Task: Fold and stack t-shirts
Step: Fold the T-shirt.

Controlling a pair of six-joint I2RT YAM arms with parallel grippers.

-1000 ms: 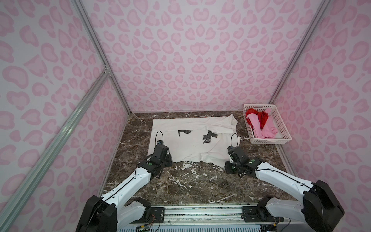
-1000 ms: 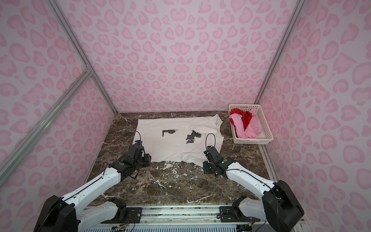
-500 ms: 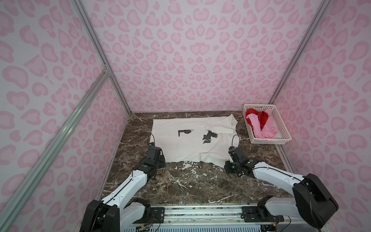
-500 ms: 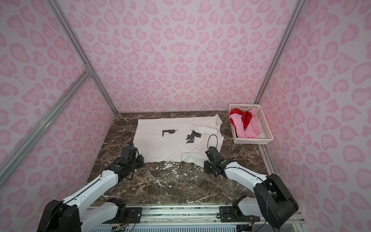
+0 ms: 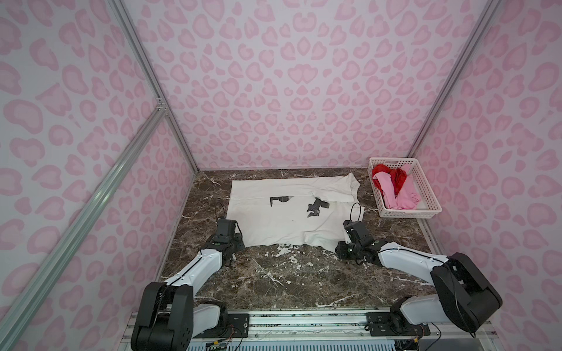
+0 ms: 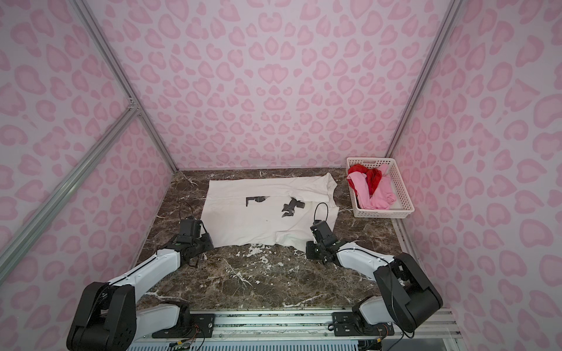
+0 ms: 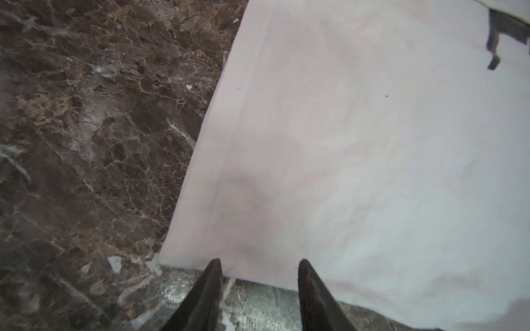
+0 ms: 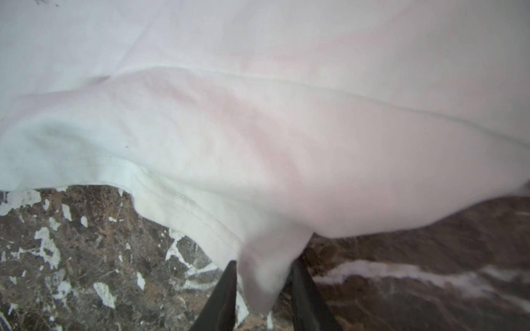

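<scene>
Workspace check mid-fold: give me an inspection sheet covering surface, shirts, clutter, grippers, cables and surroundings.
Surface: brown marble tabletop with white flecks.
Job's things: off-white t-shirt spread out, print up; pink t-shirt and red t-shirt crumpled in the basket.
Clutter: nothing seen.
Grippers: left gripper open, tips at the shirt's near corner; right gripper part open around the other near corner, cloth bunched between its fingers.
Cables: a black cable loop stands at each wrist.
Surroundings: pink heart-print walls, aluminium frame.

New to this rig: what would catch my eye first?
An off-white t-shirt with black print lies spread on the dark marble table. At its near edge the right gripper is part open around one corner; the left gripper stands open at the other. A white basket far right holds a pink t-shirt and a red t-shirt.
</scene>
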